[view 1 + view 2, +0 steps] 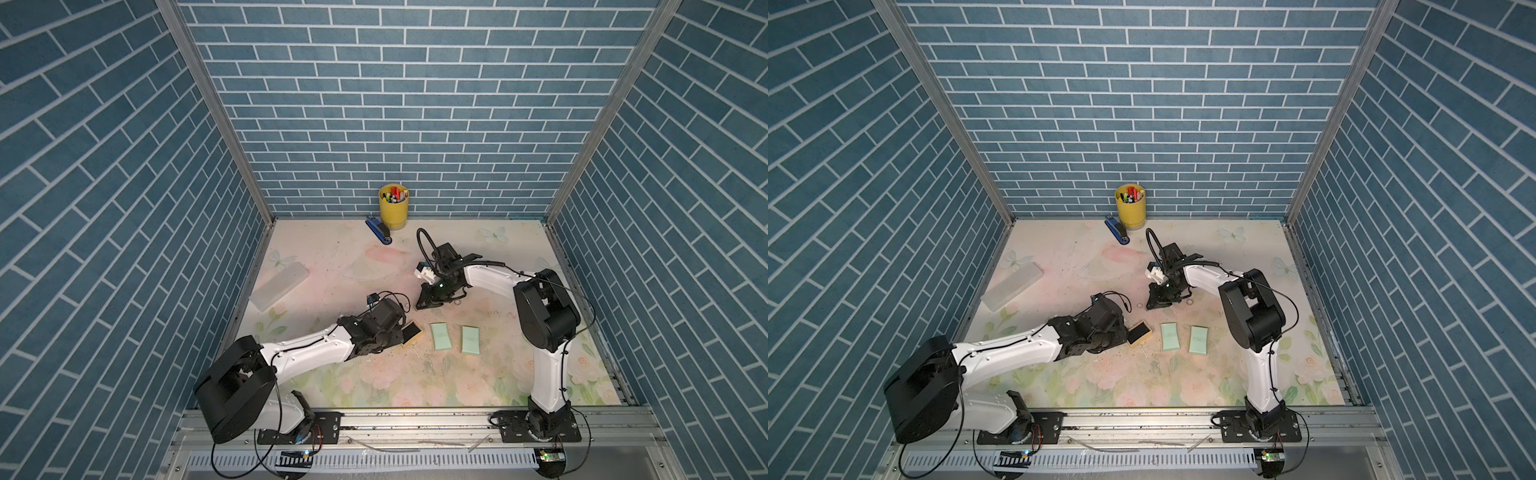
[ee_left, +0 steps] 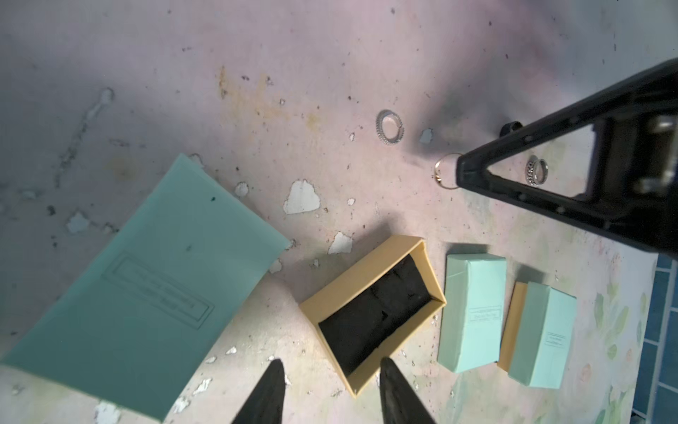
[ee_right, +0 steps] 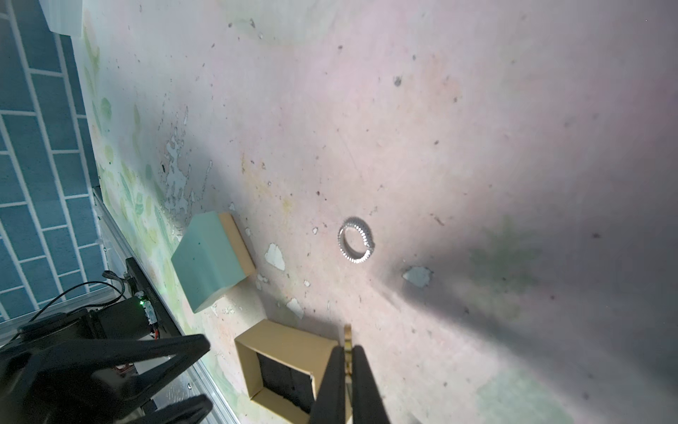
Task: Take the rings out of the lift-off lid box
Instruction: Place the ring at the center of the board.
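The lift-off lid box (image 2: pixel 378 312) lies open, a tan tray with black foam and no ring visible in it. It also shows in both top views (image 1: pixel 412 332) (image 1: pixel 1139 332). Its mint-green lid (image 2: pixel 146 286) lies flat beside it. My left gripper (image 2: pixel 332 361) is open, and the box's near corner sits between its fingers. My right gripper (image 3: pixel 347 350) is shut on a thin gold ring (image 2: pixel 445 175), low over the mat beyond the box. A silver beaded ring (image 3: pixel 356 240), a dark ring (image 2: pixel 536 170) and a black ring (image 2: pixel 511 126) lie loose on the mat.
Two closed mint-green boxes (image 1: pixel 440 336) (image 1: pixel 470 340) lie right of the open box. A yellow cup of pens (image 1: pixel 393 205) and a blue stapler (image 1: pixel 379 235) stand at the back wall. A pale translucent block (image 1: pixel 279 286) lies at the left edge.
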Motion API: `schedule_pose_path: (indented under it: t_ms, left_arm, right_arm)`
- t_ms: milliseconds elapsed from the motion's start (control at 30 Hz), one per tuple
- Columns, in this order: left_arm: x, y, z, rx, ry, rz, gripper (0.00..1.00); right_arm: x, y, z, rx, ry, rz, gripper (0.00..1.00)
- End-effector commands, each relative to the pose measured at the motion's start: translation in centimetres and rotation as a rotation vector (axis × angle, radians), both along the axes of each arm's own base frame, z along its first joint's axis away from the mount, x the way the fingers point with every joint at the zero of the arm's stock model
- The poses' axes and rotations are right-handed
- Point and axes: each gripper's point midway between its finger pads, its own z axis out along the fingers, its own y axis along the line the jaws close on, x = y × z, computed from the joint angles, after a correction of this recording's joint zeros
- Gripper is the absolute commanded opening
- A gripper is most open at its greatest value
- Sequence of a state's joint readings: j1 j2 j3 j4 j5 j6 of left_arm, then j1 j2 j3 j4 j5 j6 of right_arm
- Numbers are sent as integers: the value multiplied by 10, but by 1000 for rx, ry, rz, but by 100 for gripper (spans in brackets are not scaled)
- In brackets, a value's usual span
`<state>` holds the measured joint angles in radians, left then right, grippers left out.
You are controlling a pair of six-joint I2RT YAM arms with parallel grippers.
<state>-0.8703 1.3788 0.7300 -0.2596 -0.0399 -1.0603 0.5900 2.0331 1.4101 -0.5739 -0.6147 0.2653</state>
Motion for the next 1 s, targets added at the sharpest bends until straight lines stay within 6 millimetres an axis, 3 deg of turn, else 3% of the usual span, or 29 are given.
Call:
schedule_pose_path:
  t_ms: [0,500,733,867,967]
  left_arm:
    - [2,6,11,53,-42,-37,45]
    - [16,-12,10,76,-60,-104,40]
    - [26,-6,8,100,-46,-116,38]
    - [33,0,7,113,-33,-125,36]
    - [37,3,2,114,-3,-137,33]
  right_arm:
    - [5,2,2,6,13,10,8]
    - [17,-17,-22,-88,42,-48,9]
    - [15,-25,-30,-119,45,-51,18]
    - [13,-28,-19,-116,24,-53,31]
    - [6,-30,-2,-98,7,-54,33]
